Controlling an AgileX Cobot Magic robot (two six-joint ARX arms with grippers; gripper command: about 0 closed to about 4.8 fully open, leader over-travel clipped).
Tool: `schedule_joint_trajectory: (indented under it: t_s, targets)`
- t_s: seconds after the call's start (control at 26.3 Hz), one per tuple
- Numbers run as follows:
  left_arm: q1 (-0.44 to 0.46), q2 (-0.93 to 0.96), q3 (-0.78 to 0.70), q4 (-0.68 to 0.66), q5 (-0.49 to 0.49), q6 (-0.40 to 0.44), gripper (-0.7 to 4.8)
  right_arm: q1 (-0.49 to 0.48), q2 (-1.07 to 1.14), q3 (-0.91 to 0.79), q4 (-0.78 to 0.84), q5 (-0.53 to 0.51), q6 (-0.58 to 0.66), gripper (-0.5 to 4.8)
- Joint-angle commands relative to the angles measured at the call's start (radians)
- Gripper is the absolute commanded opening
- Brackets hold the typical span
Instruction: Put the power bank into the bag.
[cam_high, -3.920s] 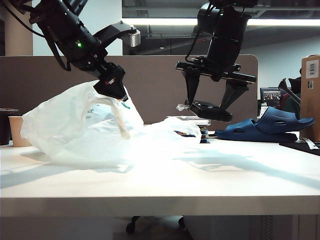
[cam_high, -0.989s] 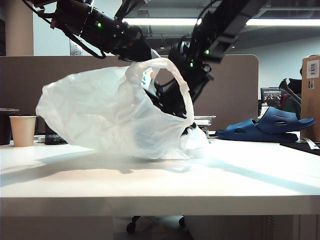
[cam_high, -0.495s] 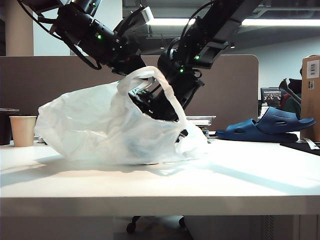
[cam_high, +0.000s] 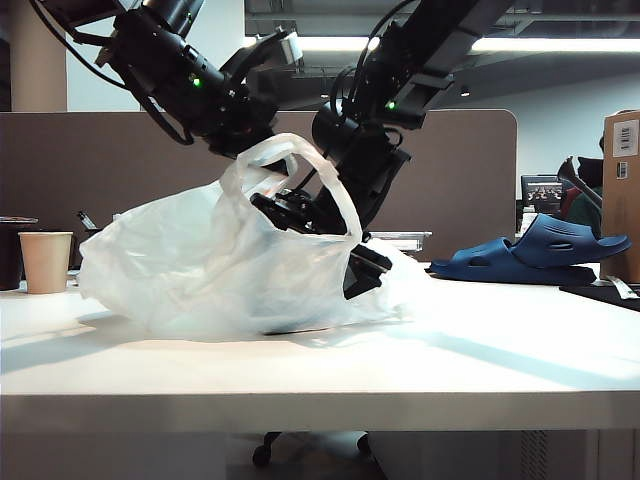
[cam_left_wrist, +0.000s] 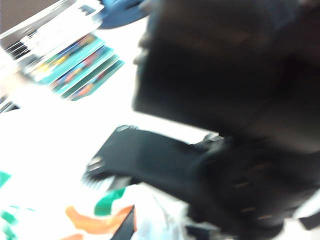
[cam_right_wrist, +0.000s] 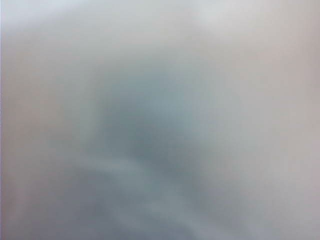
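Note:
The white bag (cam_high: 200, 270) lies crinkled on the table (cam_high: 480, 370), its mouth facing right. My left gripper (cam_high: 262, 138) is shut on the top of a loop handle and holds it up. In the left wrist view its dark finger (cam_left_wrist: 127, 227) presses plastic beside the green-and-orange logo (cam_left_wrist: 95, 220). My right gripper (cam_high: 328, 240) reaches down into the bag mouth, with its fingers (cam_high: 366, 270) spread wide. The power bank is hidden inside the bag. The right wrist view shows only a grey blur of plastic. A black flat piece (cam_left_wrist: 145, 155) under the right arm is too blurred to name.
Dark blue sandals (cam_high: 535, 250) lie at the back right, with a cardboard box (cam_high: 622, 190) beyond them. A stack of books (cam_high: 400, 240) sits behind the bag and a paper cup (cam_high: 46, 262) stands at the far left. A brown partition closes off the back.
The bag has sunk and settled flatter on the table. The left gripper lowered the handle. The right gripper pushed deeper into the mouth, and its fingers now show wider apart.

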Motion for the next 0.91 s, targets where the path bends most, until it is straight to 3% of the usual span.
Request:
schedule_joint_trajectory:
  t_s: [0.04, 0.23, 0.42, 0.53, 0.91]
  targets:
    - [0.006, -0.005, 0.002, 0.010, -0.146, 0.005, -0.04, -0.010, -0.045, 0.002, -0.040, 0.007, -0.029, 4.79]
    - [0.026, -0.006, 0.002, 0.018, -0.149, -0.018, -0.05, -0.018, -0.113, 0.002, -0.122, 0.077, -0.090, 4.79]
    - [0.038, -0.006, 0.002, -0.004, -0.146, -0.018, -0.05, -0.032, -0.145, 0.002, -0.218, 0.080, -0.109, 4.79]
    - [0.041, -0.007, 0.002, -0.063, -0.144, -0.018, -0.04, -0.035, -0.182, 0.002, -0.266, 0.126, -0.153, 4.79]
    - [0.041, -0.063, 0.003, -0.095, -0.007, -0.021, -0.01, -0.103, -0.277, 0.002, -0.334, 0.257, -0.180, 4.79]
